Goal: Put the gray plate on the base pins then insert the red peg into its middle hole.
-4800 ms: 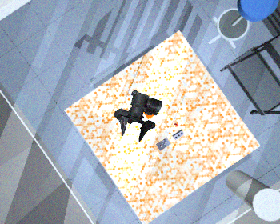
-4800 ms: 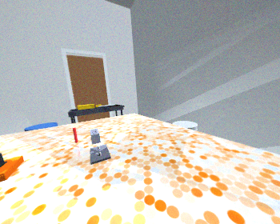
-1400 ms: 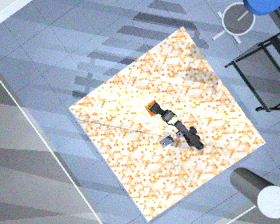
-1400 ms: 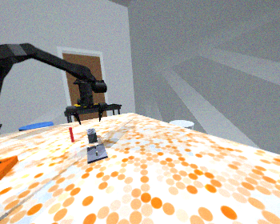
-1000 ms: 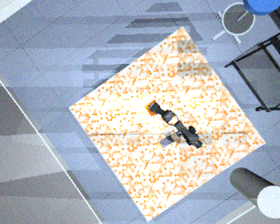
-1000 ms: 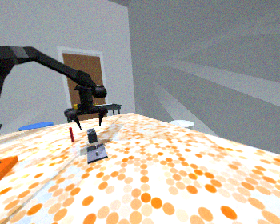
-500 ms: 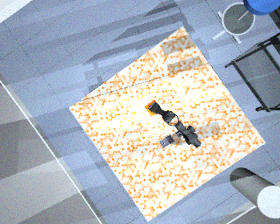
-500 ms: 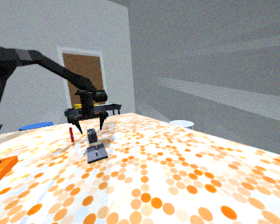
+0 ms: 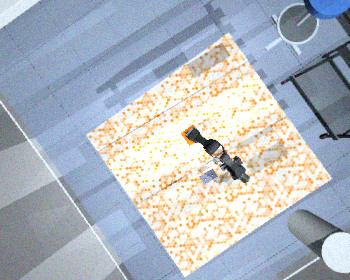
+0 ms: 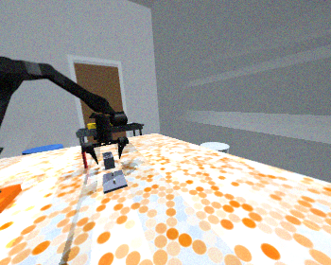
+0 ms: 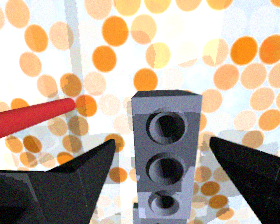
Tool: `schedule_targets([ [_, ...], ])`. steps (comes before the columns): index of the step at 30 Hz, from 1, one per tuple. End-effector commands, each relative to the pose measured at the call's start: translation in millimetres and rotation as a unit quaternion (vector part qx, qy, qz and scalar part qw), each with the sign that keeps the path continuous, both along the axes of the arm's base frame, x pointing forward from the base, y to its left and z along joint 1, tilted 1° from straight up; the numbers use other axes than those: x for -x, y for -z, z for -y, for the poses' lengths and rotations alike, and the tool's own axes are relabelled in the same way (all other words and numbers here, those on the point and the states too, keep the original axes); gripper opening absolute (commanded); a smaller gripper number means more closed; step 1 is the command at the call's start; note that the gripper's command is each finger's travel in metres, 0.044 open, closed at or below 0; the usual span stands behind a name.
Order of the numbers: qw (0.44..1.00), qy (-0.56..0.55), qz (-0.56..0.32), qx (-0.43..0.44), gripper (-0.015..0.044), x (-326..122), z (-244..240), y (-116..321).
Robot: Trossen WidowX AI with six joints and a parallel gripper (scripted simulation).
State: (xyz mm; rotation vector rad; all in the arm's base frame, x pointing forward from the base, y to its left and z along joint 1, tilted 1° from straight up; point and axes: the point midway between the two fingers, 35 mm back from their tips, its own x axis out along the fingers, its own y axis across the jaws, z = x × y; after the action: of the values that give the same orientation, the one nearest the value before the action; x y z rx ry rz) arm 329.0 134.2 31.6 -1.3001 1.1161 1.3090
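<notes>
Plate, gray, stands near the pinned base, not on it. The wrist view shows its 3 holes between the open, empty tool's fingers; the exterior view shows the red peg upright and the base's pins.

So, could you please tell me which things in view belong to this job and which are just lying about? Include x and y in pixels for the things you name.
Part of the job:
- gray plate with three holes [image 10: 109, 162] [image 11: 166, 149]
- gray base [image 9: 208, 176] [image 10: 114, 183]
- red peg [image 10: 85, 160] [image 11: 37, 116]

Just lying about:
- blue round seat [image 9: 327, 6] [image 10: 43, 149]
- white round stand [image 9: 342, 252] [image 10: 215, 147]
- black frame [image 9: 310, 108]
</notes>
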Motion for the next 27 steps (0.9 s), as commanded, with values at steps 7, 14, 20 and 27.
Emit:
schedule_targets([
  [7, 1.000, 0.004, -0.001, 0.002, 0.0361, 1.5, 0.8, 9.3],
  [14, 1.000, 0.004, -0.001, 0.002, 0.0177, 1.5, 0.8, 9.3],
  [20, 1.000, 0.004, -0.001, 0.002, 0.0137, 1.5, 0.8, 9.3],
  [27, 1.000, 0.004, -0.001, 0.002, 0.0000, -0.4, 0.1, 1.8],
])
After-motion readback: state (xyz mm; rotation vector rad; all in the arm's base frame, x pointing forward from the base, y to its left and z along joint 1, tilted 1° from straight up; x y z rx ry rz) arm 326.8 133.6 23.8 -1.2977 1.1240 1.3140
